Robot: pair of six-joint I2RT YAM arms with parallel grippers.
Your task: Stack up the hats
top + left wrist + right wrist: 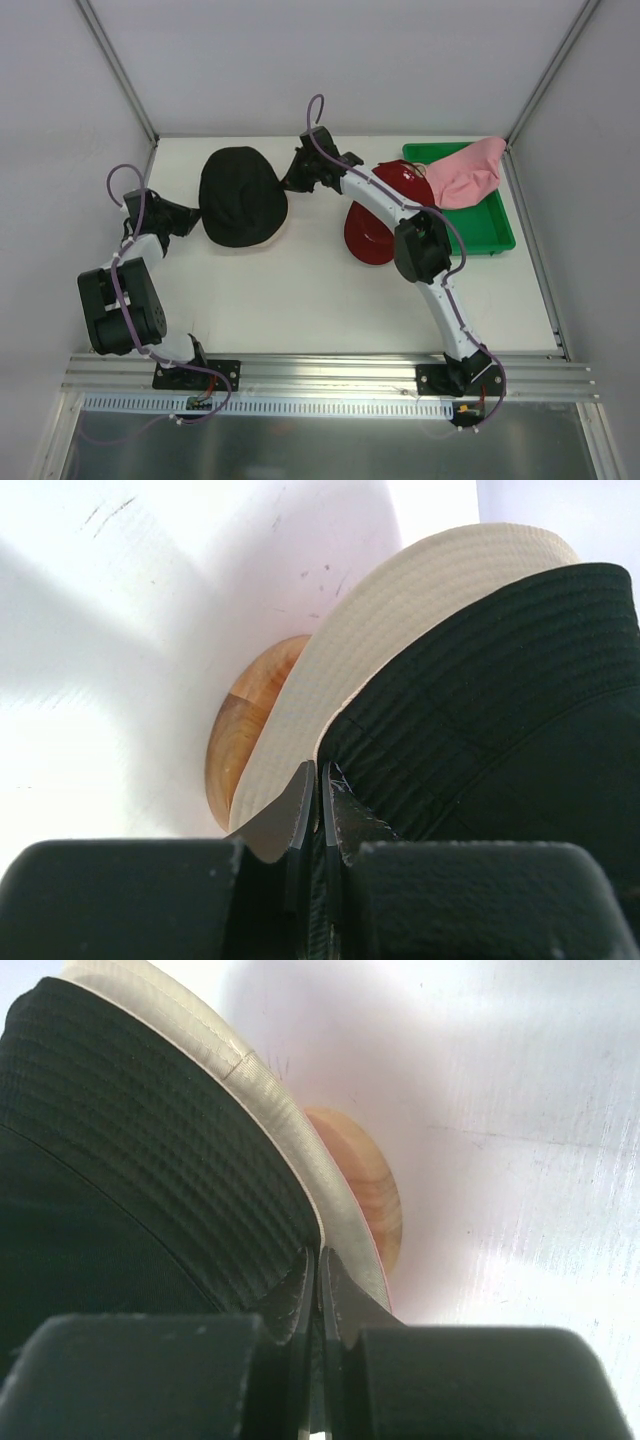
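Four hats (242, 195), one wooden stand (245, 730), one green tray (495, 232).

- Bright and evenly lit from above; only faint, soft shadows on the table (300, 290).
- Washed out by white glare in both wrist views, around the black hat (500, 710).
- Blurred close up: fingers (345, 1310), dark and out of focus.

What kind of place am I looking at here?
Likely a robot test cell, not a shop: two black-and-white jointed robot arms bolted to a silver metal rail, plain white panel walls enclosing the white table.
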